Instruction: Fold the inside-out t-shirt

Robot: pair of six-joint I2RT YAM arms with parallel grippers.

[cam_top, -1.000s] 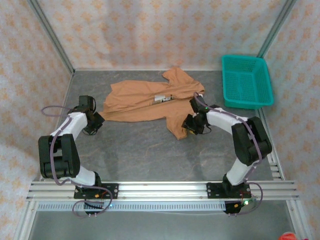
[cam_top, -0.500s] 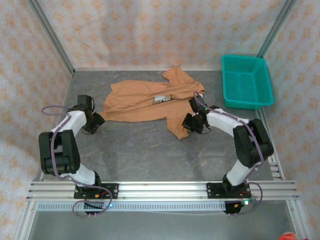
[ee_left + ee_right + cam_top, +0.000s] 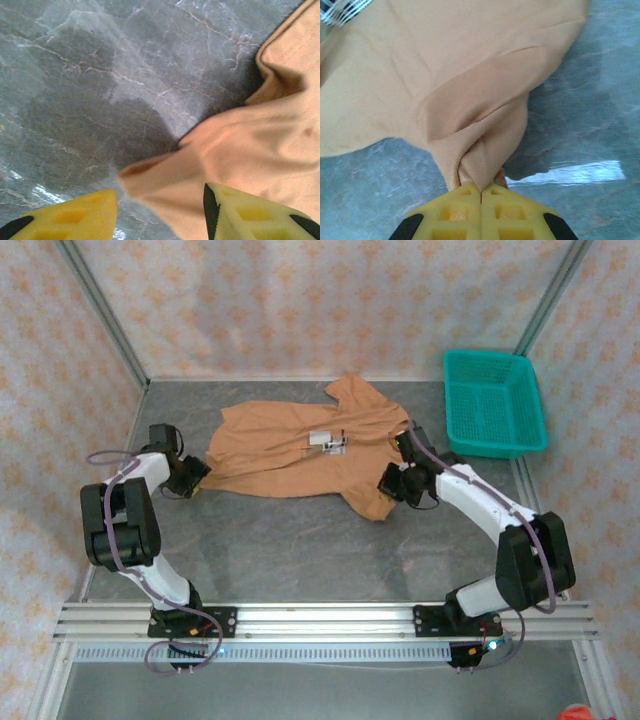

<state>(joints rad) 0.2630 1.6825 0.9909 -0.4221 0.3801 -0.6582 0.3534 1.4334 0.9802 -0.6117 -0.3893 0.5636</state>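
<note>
The inside-out t-shirt (image 3: pixel 290 450) lies spread on the grey table, tan-orange, with a small white label (image 3: pixel 327 441) near its middle. My left gripper (image 3: pixel 190 476) sits at the shirt's left corner. In the left wrist view it (image 3: pixel 160 220) stands open, its yellow fingers (image 3: pixel 250 215) on either side of a loose corner of cloth (image 3: pixel 165 192) that they do not pinch. My right gripper (image 3: pixel 396 486) is at the shirt's near right edge. It (image 3: pixel 481 192) is shut on a bunched fold of the cloth (image 3: pixel 480 150), which twists up into the jaws.
A teal mesh basket (image 3: pixel 495 402) stands at the back right, beyond the right arm. Patterned walls close off the table on three sides. Bare grey tabletop (image 3: pixel 290 550) stretches between the shirt and the arm bases.
The right gripper has shut on the shirt's near right edge and drawn it rightward, stretching the cloth flatter. The left gripper has opened at the left corner and shifted slightly back.
</note>
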